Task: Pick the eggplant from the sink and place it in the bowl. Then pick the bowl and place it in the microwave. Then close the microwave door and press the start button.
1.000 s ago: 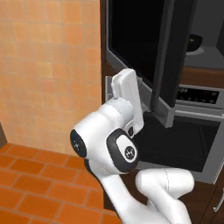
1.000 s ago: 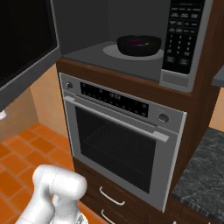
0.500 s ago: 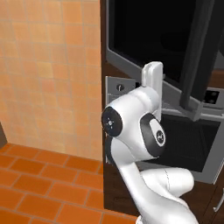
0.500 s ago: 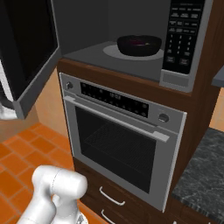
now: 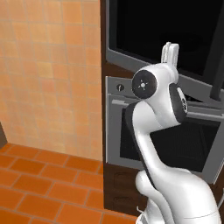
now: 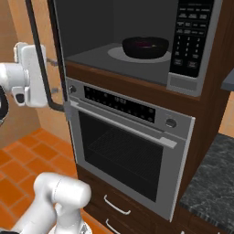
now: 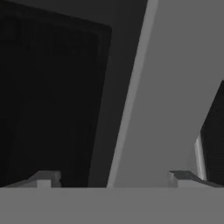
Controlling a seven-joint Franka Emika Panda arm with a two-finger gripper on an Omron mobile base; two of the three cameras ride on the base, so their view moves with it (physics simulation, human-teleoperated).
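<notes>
Left base view: the arm is rising in front of the oven, which sits directly below the microwave. Its white hand is reaching up to the lower edge of the microwave's dark front, and the microwave door is showing as a large dark panel behind the hand.

Right base view: the bowl is sitting inside the microwave on the round plate of its floor, left of the keypad panel. Something dark is lying in the bowl, probably the eggplant, though it is too small to make out. The microwave door is standing partly open at the left of the microwave cavity, edge-on to this camera, with its black bar handle running down it. The white hand is pressing in just beside the door's outer face, on the side away from the cavity.

Hand view: the gripper is facing the microwave door at close range, its grey frame slanting across black glass. The two finger tips are standing wide apart and holding nothing.

Judging by this, the eggplant and bowl steps are done. The door is being pushed shut and is not yet closed; after that, the start button on the keypad is left.
</notes>
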